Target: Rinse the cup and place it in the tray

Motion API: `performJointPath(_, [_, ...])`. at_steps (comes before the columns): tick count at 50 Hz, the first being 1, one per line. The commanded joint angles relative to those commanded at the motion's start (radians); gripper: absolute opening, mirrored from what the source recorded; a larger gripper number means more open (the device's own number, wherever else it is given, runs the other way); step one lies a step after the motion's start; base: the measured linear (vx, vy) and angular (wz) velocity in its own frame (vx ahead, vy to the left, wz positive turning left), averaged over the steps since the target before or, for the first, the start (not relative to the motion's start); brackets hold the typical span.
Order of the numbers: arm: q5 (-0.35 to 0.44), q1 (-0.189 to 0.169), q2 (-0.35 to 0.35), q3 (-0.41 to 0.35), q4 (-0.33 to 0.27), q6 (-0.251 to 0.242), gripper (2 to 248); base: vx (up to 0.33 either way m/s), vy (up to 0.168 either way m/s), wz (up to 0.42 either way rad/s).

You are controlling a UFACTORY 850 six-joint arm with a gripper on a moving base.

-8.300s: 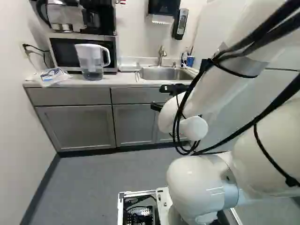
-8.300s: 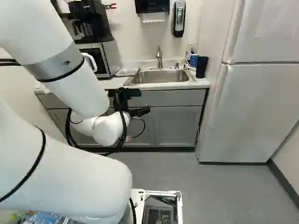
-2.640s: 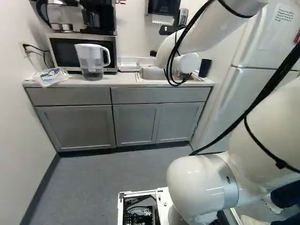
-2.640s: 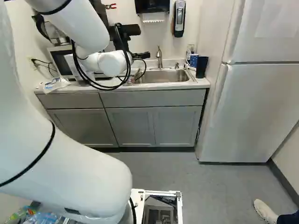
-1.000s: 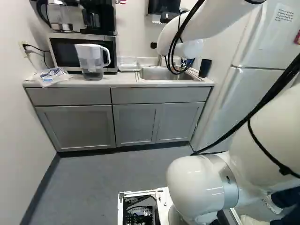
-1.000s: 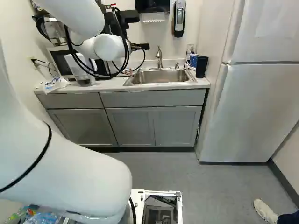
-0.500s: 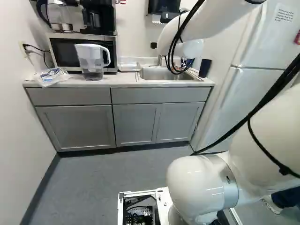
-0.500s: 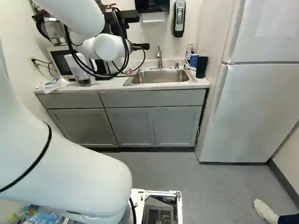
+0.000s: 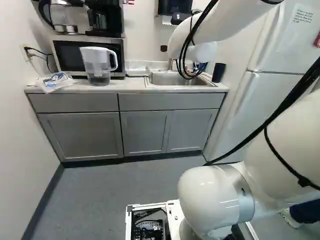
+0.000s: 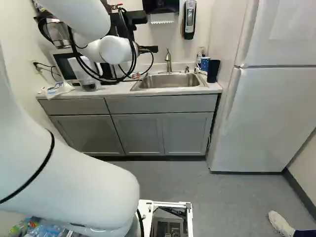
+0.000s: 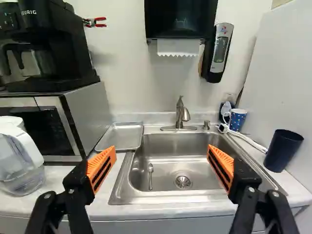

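gripper (image 11: pixel 162 150): mine, standing wide with nothing held; I take twelve o'clock as straight ahead along it
dark cup (image 11: pixel 282 151): on the counter (image 11: pixel 146 211) at two o'clock from me, beside the sink (image 11: pixel 168 198); upright, mouth up, long axis vertical; I take this as the one to rinse, though the spotted cup (image 11: pixel 237 119) at one o'clock leaves some doubt
way to it: the move turns on this, my grasp has to shift from twelve round to two and come at that vertical axis from the side, one finger each side of the wall; mine is the only arm at work, so no choice of hand
tap (image 11: pixel 180 114): at twelve o'clock, behind the basin, spout over it; the rinse likely happens there, after the grasp
tray (image 11: pixel 122 135): at eleven o'clock, across the basin from the dark cup, nothing on it, so the last carry should run from the tap round to eleven
spoon (image 11: pixel 150 176): in the basin just short of twelve, worth keeping clear of
progress: I judge it early, no cup in my grasp or on the tray
risk: the cup looks light, so a low or skewed close could tip it or knock the white cord (image 11: pixel 248 141) near it
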State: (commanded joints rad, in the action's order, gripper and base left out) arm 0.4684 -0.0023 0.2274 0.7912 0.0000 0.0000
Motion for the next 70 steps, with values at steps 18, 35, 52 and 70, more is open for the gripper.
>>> performJointPath(18, [0.000,0.000,0.000,0.000,0.000,0.000,247,0.031,-0.001,-0.005])
performJointPath(35, [0.000,0.000,0.000,0.000,0.000,0.000,247,0.087,-0.002,-0.016])
performJointPath(52, [0.000,0.000,0.000,0.000,0.000,0.000,247,0.128,-0.003,-0.026])
performJointPath(70, [0.000,0.000,0.000,0.000,0.000,0.000,247,0.147,-0.004,-0.034])
